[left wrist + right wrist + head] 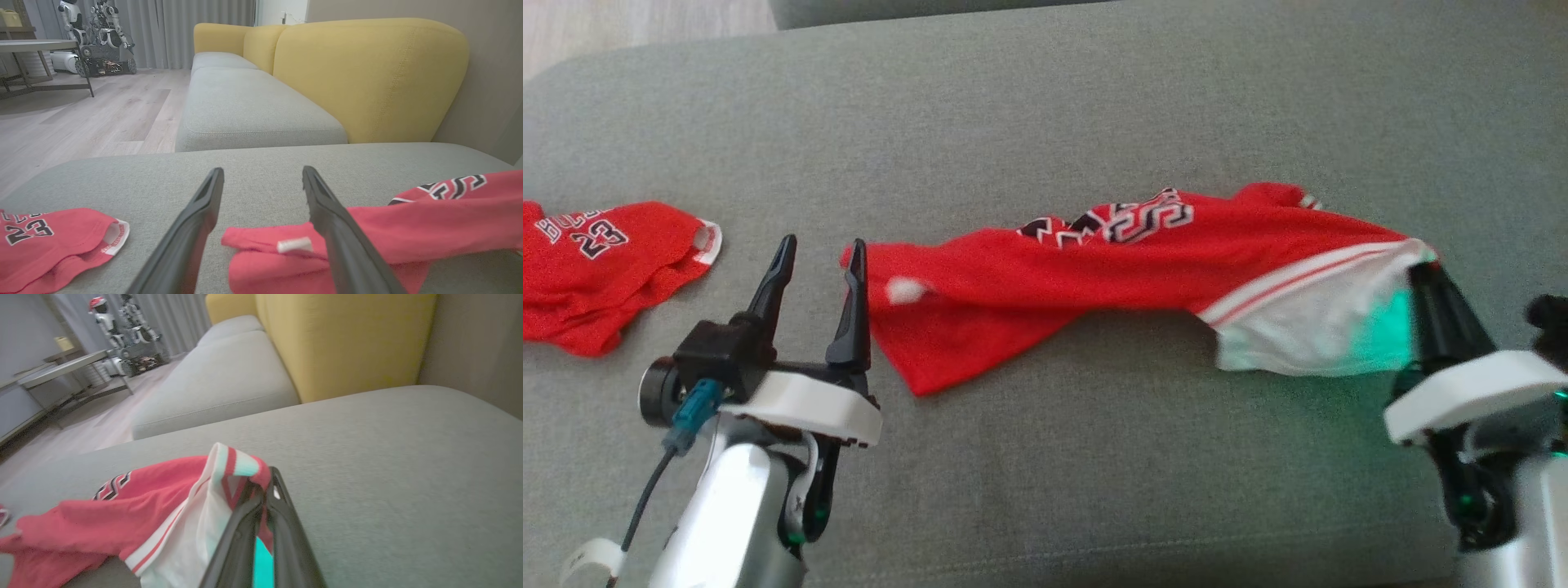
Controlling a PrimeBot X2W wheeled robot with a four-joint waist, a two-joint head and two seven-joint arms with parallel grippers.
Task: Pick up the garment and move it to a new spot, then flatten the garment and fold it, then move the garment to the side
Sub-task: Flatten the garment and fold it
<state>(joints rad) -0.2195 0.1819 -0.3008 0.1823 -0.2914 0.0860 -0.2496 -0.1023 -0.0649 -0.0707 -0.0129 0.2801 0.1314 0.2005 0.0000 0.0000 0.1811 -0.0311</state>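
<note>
A red garment (1094, 269) with black-and-white lettering and white trim lies stretched across the grey cushion (1045, 106). My right gripper (1421, 265) is shut on its white-trimmed right end, which is lifted off the cushion. In the right wrist view the fingers (265, 498) pinch the striped hem of the garment (135, 510). My left gripper (821, 249) stands open just left of the garment's left end, its right finger touching or nearly touching the cloth. In the left wrist view the garment (408, 228) and its small white label (294, 245) lie beside my left gripper (263, 173).
A second red jersey (596, 269) marked 23 lies crumpled at the cushion's left edge and shows as the jersey (45, 241) in the left wrist view. Yellow sofa backrests (367, 77) rise behind the grey seats. A table (36, 45) and another robot (102, 36) stand on the wooden floor (102, 110).
</note>
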